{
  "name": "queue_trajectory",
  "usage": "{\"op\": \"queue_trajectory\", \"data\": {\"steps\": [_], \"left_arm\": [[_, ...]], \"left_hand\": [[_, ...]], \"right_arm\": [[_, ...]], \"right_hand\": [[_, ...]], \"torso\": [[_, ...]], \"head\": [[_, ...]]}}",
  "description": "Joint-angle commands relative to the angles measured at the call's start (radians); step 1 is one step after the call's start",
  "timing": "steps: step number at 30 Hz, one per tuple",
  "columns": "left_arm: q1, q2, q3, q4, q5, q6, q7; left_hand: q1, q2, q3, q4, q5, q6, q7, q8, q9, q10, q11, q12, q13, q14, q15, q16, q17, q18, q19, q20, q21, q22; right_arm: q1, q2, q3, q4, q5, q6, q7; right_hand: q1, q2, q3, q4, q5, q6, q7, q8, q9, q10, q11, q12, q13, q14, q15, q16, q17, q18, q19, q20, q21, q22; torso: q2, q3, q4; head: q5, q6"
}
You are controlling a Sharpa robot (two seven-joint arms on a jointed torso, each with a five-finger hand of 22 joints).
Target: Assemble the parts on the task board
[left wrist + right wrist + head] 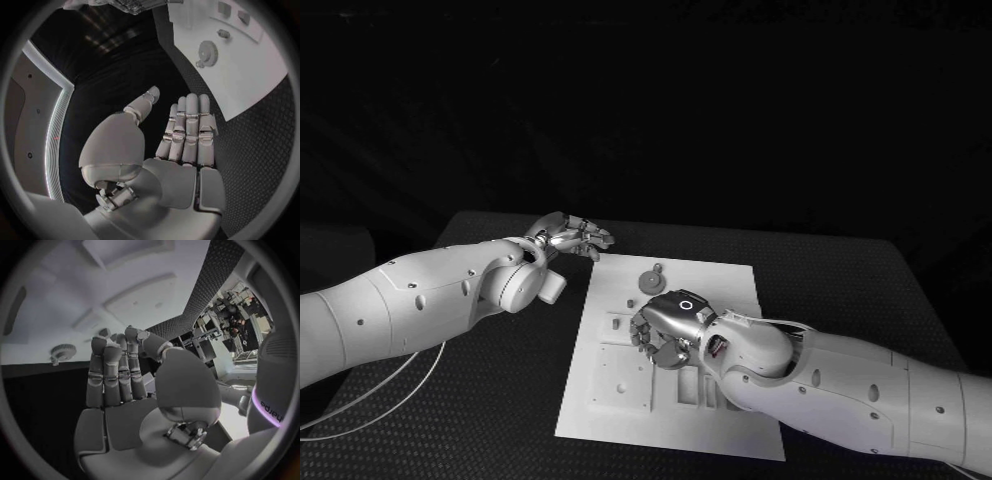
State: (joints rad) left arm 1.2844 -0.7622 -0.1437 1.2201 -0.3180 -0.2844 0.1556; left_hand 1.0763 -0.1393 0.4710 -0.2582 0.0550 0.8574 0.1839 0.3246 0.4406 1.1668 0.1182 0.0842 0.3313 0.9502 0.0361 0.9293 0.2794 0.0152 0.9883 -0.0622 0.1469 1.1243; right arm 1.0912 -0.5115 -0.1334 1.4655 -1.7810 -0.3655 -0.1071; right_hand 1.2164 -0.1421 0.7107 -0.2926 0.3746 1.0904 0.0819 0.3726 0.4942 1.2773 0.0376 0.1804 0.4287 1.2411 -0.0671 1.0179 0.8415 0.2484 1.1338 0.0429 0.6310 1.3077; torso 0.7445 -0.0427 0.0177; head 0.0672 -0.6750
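The white task board (733, 290) lies in the middle of the black table. A round gear part (653, 281) sits near its far end, with small pieces (616, 322) and recessed slots closer to me. My right hand (666, 327) hovers over the board's middle, fingers curled and most likely holding a small piece. The gear (62, 351) and the board (56, 295) show beyond those fingers. My left hand (574, 238) is off the board's far left corner, above the table. Its fingers (187, 130) are flat and empty, and the gear (208, 51) lies ahead of them on the board (262, 75).
Black textured table (473, 400) surrounds the board on all sides. A thin white cable (387, 395) trails from my left arm over the table's near left. Small raised pieces (224, 34) stand along the board's far part.
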Motion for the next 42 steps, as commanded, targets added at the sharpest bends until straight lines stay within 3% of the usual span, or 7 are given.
{"op": "queue_trajectory", "data": {"steps": [1, 15, 23, 42], "left_arm": [[0.002, 0.004, 0.001, 0.000, 0.008, -0.005, 0.011], [0.002, 0.004, 0.001, 0.001, 0.009, -0.003, 0.010], [0.002, 0.001, 0.001, 0.001, 0.009, 0.000, 0.008], [0.002, -0.001, 0.001, 0.001, 0.009, 0.003, 0.006]], "left_hand": [[0.001, 0.009, -0.006, 0.001, -0.004, -0.008, -0.002, 0.001, -0.001, -0.005, 0.000, -0.005, 0.001, 0.004, -0.001, -0.007, 0.001, 0.002, 0.005, 0.000, -0.006, -0.001], [0.001, 0.009, -0.007, 0.001, -0.004, -0.008, -0.002, 0.001, -0.001, -0.005, 0.000, -0.005, 0.002, 0.005, -0.001, -0.008, 0.002, 0.001, 0.005, 0.000, -0.007, -0.002], [0.000, 0.008, -0.007, 0.001, -0.004, -0.009, -0.002, 0.001, -0.001, -0.005, 0.000, -0.005, 0.002, 0.005, -0.001, -0.008, 0.003, 0.001, 0.005, 0.000, -0.008, -0.002], [-0.001, 0.008, -0.007, 0.002, -0.004, -0.010, -0.001, 0.001, -0.002, -0.006, 0.000, -0.005, 0.002, 0.004, 0.000, -0.010, 0.004, 0.001, 0.006, 0.000, -0.009, -0.002]], "right_arm": [[-0.007, 0.010, -0.003, -0.001, -0.047, 0.007, 0.001], [-0.019, 0.016, -0.020, -0.007, -0.073, 0.014, -0.003], [-0.032, 0.022, -0.029, -0.020, -0.098, 0.018, -0.007], [-0.045, 0.032, -0.031, -0.040, -0.120, 0.001, -0.011]], "right_hand": [[-0.001, 0.006, 0.008, 0.000, 0.002, 0.006, 0.000, 0.006, 0.001, 0.006, 0.002, 0.002, 0.001, 0.000, -0.004, 0.006, -0.002, 0.013, -0.002, -0.007, 0.006, 0.025], [0.000, 0.006, 0.008, 0.000, 0.002, 0.006, 0.000, 0.006, 0.002, 0.006, 0.002, 0.002, 0.002, 0.000, -0.004, 0.007, -0.002, 0.013, -0.002, -0.008, 0.007, 0.025], [0.000, 0.006, 0.008, 0.000, 0.002, 0.006, -0.001, 0.006, 0.002, 0.006, 0.002, 0.002, 0.003, 0.000, -0.004, 0.008, -0.002, 0.013, -0.002, -0.008, 0.008, 0.025], [0.001, 0.005, 0.009, 0.000, 0.002, 0.007, -0.001, 0.006, 0.003, 0.006, 0.001, 0.002, 0.005, 0.000, -0.004, 0.009, -0.003, 0.013, -0.002, -0.009, 0.011, 0.025]], "torso": [[0.000, 0.0006, -0.0020], [0.001, 0.0017, -0.0022], [0.000, 0.0020, -0.0022], [0.000, 0.0014, -0.0021]], "head": [[0.009, -0.007], [0.021, -0.021], [0.015, -0.026], [0.008, -0.025]]}}
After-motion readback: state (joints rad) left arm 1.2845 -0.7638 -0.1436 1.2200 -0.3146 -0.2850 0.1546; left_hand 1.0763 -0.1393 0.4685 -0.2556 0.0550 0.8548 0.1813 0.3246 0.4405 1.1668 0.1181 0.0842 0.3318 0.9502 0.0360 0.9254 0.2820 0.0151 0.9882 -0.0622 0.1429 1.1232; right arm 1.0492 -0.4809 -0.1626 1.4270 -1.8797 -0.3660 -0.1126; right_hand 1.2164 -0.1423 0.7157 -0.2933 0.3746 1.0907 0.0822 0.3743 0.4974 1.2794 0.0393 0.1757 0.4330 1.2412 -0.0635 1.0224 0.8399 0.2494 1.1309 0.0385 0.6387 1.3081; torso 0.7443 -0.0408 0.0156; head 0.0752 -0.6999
